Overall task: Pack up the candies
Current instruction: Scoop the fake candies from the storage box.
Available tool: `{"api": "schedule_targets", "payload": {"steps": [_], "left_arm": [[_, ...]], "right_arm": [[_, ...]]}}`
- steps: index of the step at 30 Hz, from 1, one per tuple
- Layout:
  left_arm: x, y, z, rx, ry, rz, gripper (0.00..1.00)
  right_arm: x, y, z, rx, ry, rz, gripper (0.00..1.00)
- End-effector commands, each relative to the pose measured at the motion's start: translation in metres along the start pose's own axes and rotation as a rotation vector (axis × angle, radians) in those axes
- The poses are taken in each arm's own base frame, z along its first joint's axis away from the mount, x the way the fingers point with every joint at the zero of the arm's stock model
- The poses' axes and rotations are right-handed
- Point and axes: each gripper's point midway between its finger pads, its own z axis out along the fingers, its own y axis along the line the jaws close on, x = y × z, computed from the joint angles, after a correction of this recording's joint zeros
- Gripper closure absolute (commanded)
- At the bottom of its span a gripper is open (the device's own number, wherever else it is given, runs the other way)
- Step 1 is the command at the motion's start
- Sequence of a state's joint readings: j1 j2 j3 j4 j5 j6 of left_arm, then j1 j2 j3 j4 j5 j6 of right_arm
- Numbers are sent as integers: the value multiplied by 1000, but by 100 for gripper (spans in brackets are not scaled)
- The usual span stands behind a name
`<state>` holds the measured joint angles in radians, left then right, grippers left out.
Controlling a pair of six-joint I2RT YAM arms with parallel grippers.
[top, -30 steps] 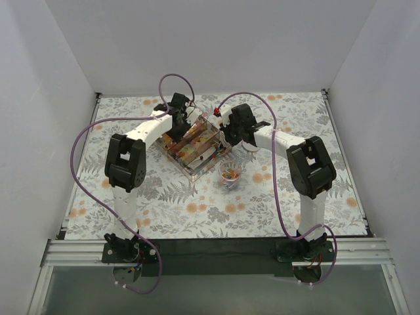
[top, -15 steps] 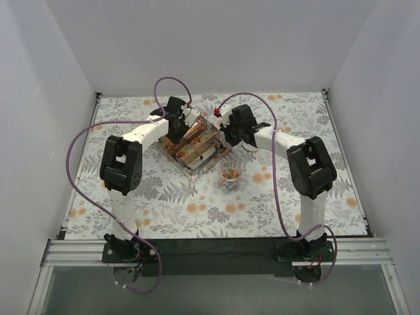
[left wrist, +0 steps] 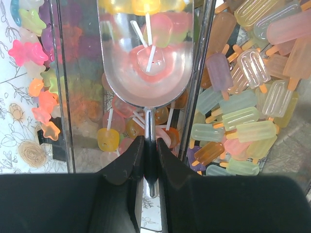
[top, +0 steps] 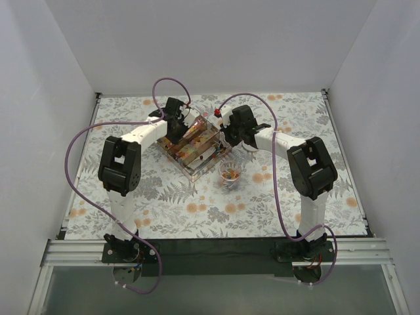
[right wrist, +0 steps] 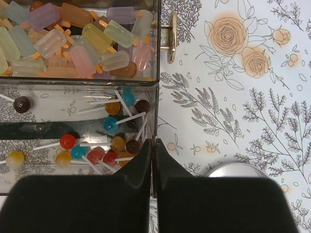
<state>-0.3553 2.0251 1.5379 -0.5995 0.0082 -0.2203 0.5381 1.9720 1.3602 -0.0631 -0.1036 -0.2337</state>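
My left gripper (left wrist: 150,141) is shut on the thin handle of the metal scoop (left wrist: 146,63). The scoop's bowl lies in an outer compartment of the clear box (top: 193,143), among the lollipop candies (left wrist: 108,138), and a pink lollipop (left wrist: 151,58) sits in it. Popsicle-shaped candies (left wrist: 245,104) fill the compartment to the right and star-shaped ones (left wrist: 41,99) lie on the cloth to the left. My right gripper (right wrist: 154,144) is shut on the box's clear wall (right wrist: 156,104), beside round lollipops (right wrist: 114,143). A small clear cup (top: 230,172) with several candies stands in front of the box.
The flowered tablecloth (top: 295,131) covers the table. A brass latch (right wrist: 171,36) sticks out from the box's side. A round silvery rim (right wrist: 235,170) shows on the cloth near my right gripper. White walls (top: 52,98) close in the sides and back.
My left arm has shifted a little to the left and its gripper has moved slightly with the scoop inside the box. The right arm has stayed put.
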Motion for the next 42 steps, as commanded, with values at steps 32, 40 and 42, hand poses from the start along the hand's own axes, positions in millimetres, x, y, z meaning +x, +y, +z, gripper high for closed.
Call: {"api": "schedule_targets", "payload": {"steps": [32,40,42], "left_arm": [[-30,-16,-37,129,-107,140,100],[-42,-38,-24,234,-208,139,100],[-40,-39,-20,235,-216,136,100]], "right_arm": [[-6,22,-5,-55,-21,-6,99],[-6,25,-2,-69,-21,4,99],[-4,25,-2,-69,-18,6,99]]}}
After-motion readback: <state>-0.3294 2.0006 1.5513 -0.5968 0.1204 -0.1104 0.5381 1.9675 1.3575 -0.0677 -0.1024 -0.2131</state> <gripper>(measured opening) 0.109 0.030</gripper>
